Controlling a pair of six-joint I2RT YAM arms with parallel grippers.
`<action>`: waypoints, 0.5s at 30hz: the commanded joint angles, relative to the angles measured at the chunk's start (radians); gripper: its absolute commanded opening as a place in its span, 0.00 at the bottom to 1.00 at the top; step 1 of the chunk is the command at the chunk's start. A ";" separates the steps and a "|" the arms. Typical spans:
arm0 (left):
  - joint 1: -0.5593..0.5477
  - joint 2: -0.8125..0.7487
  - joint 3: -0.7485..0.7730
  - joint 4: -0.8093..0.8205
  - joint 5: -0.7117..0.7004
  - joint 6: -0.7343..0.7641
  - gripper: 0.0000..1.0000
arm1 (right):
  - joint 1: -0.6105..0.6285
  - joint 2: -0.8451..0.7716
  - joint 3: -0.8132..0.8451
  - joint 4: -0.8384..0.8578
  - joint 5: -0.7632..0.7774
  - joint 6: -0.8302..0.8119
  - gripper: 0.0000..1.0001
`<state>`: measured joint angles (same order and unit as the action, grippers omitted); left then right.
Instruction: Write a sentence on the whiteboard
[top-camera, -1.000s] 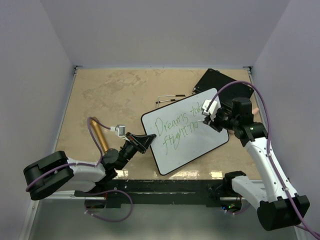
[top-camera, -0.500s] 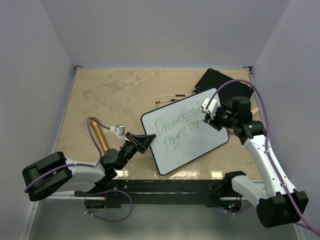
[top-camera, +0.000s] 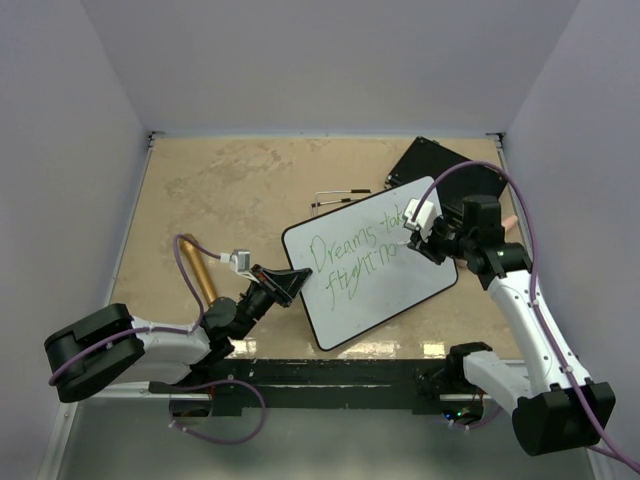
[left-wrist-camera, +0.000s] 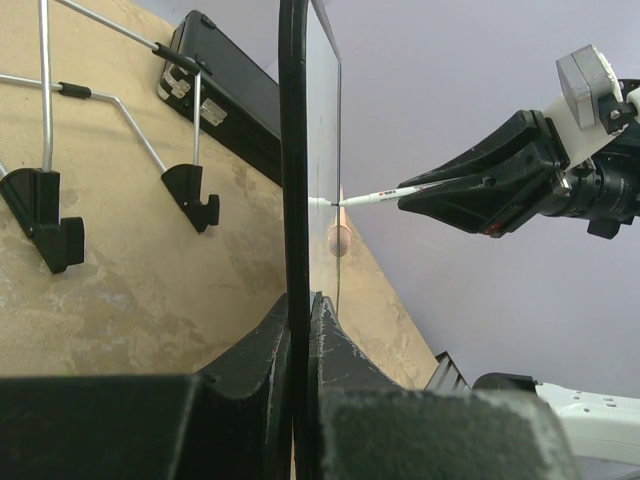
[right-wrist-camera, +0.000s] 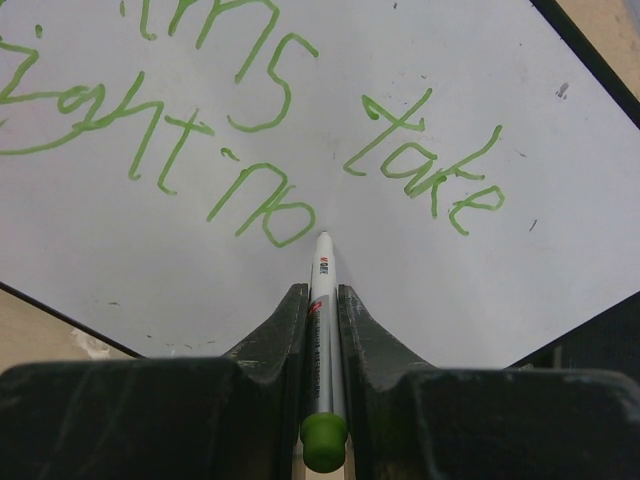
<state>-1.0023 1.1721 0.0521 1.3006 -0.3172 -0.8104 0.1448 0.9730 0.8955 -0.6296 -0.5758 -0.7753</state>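
Whiteboard (top-camera: 385, 298) stands tilted over the surface (top-camera: 220, 190), right of centre, with green writing (top-camera: 350, 262) on it. Left pincer (top-camera: 287, 282) is clamped shut on its left frame edge, bracing it. Right pincer (right-wrist-camera: 321, 292) is clamped on a green marker (right-wrist-camera: 322, 262), tip on the board just after "no". The board looks light, stiff and glossy-slick. Best gripped by the thin frame, since pen pressure could rock it.
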 joint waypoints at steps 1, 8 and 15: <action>-0.005 0.001 -0.092 0.019 0.033 0.089 0.00 | -0.010 -0.013 -0.007 -0.002 -0.030 -0.018 0.00; -0.005 0.004 -0.093 0.020 0.036 0.089 0.00 | -0.014 -0.003 -0.012 0.005 -0.041 -0.021 0.00; -0.005 0.008 -0.089 0.023 0.041 0.091 0.00 | -0.016 0.007 -0.007 0.010 -0.048 -0.018 0.00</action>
<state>-1.0023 1.1725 0.0521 1.3014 -0.3168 -0.8101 0.1352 0.9752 0.8913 -0.6361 -0.5941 -0.7853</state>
